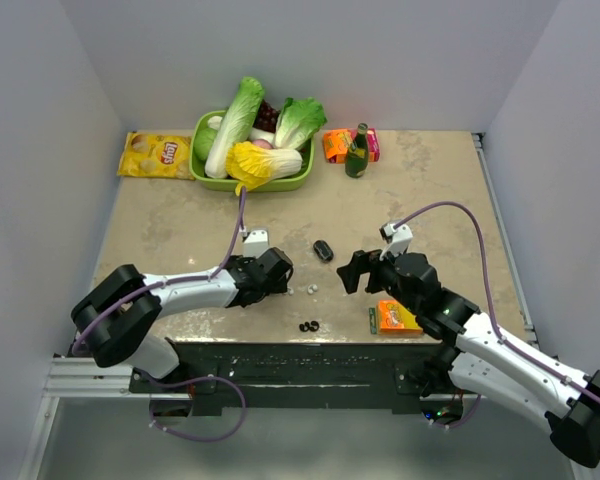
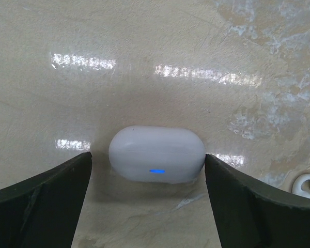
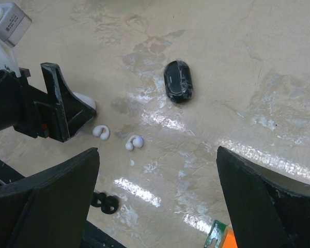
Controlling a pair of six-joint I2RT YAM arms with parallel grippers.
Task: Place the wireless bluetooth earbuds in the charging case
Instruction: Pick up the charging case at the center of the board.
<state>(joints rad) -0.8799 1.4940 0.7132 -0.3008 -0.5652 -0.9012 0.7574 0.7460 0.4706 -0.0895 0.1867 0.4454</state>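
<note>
Four earbuds lie loose on the worktop [image 1: 440, 200], none in a case. The white earbuds [image 3: 101, 132] sit side by side, slightly apart, just beside the left gripper [image 1: 280, 272] at its 3 o'clock in the top view. The black earbuds [image 3: 106, 202] lie touching each other at 6 o'clock from the white ones, near the worktop's front edge.

The white charging case [image 2: 156, 153] lies shut, a blue light on its front. The left gripper straddles it with jaws wide and a gap showing on one side only, so nothing is held. The black charging case [image 3: 178, 81], also shut, rests alone at 1 o'clock from the white earbuds. The right gripper [image 3: 157, 151] hovers wide and empty to the right of them both.

The step in hand looks like securing the white case. Next, the jaws likely need to close on it squarely, and its lid must come open before any earbud goes in.

Room is tight at 6 o'clock, where the black pair could be nudged off the edge. An orange box [image 1: 395, 317] crowds the right gripper's 5 o'clock. Toward 12 o'clock the worktop runs bare up to the green basket [image 1: 202, 172].
</note>
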